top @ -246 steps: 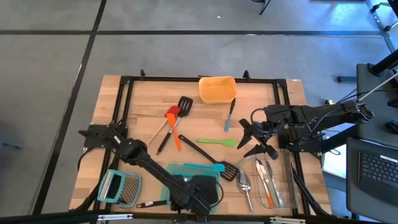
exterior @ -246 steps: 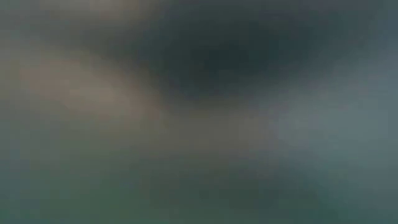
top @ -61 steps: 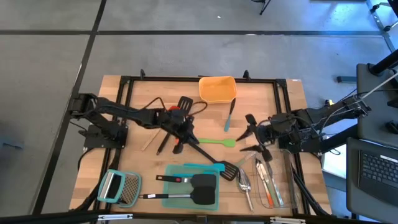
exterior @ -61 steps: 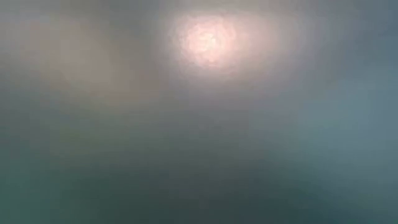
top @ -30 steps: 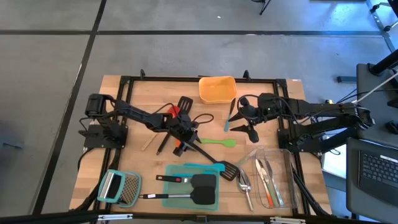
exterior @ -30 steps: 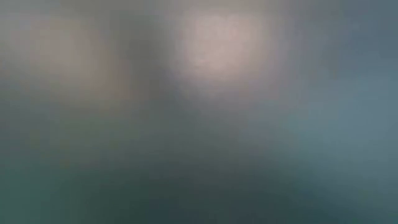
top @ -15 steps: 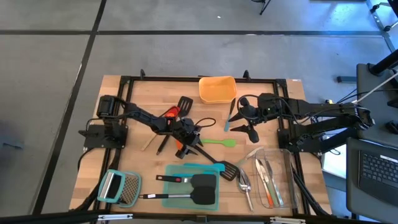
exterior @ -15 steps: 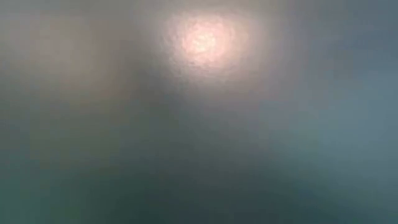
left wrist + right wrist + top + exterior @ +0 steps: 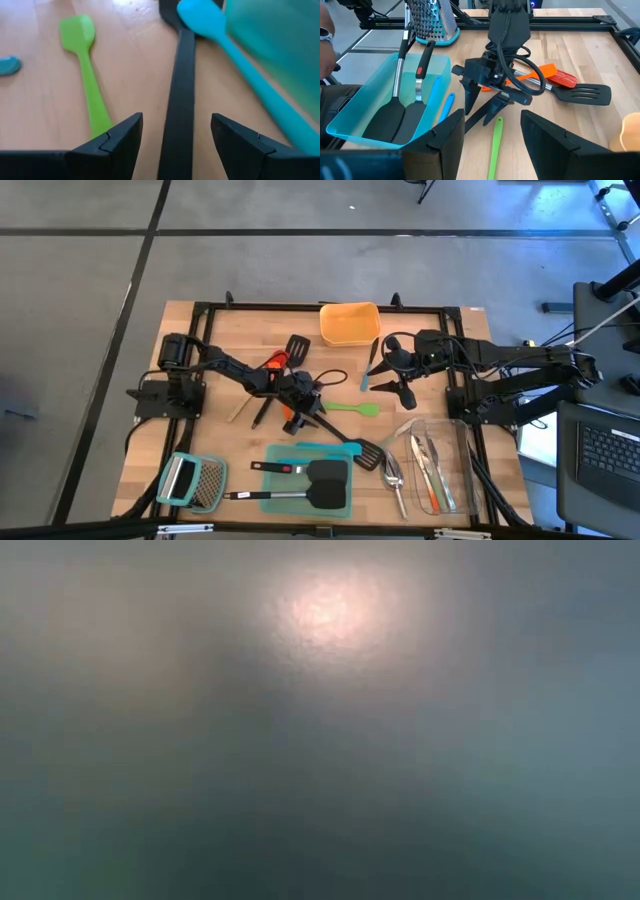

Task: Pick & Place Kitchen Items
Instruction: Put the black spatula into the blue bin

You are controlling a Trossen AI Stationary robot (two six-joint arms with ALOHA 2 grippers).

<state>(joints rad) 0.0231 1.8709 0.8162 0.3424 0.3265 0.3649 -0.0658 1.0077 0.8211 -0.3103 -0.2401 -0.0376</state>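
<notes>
1. The left gripper (image 9: pixel 308 406) sits low over the middle of the table (image 9: pixel 470 320), fingers spread apart with the long black turner handle (image 9: pixel 179 100) lying between them on the wood; whether the pads touch it cannot be told.
2. That black slotted turner (image 9: pixel 345 442) runs diagonally toward the near right, its head beside the teal bin (image 9: pixel 272 480).
3. Crowding it: a green spatula (image 9: pixel 87 70) just to one side, a teal spatula (image 9: pixel 235 55) on the other, and an orange turner (image 9: pixel 545 72) and another black slotted turner (image 9: pixel 582 93) behind the gripper.
4. The teal bin holds two black turners (image 9: pixel 400 117); a box grater (image 9: pixel 195 482) lies at the near left corner.
5. The right gripper (image 9: pixel 392 370) hovers empty with its fingers parted, right of centre, near a slim teal spatula (image 9: pixel 369 369) and the orange container (image 9: pixel 350 323).
6. A clear tray (image 9: pixel 462 470) with cutlery (image 9: pixel 428 468) lies at the near right edge, spoons (image 9: pixel 393 475) beside it.
7. Bare wood stays open along the far left and between the two arms.
8. The low view shows only blur.
</notes>
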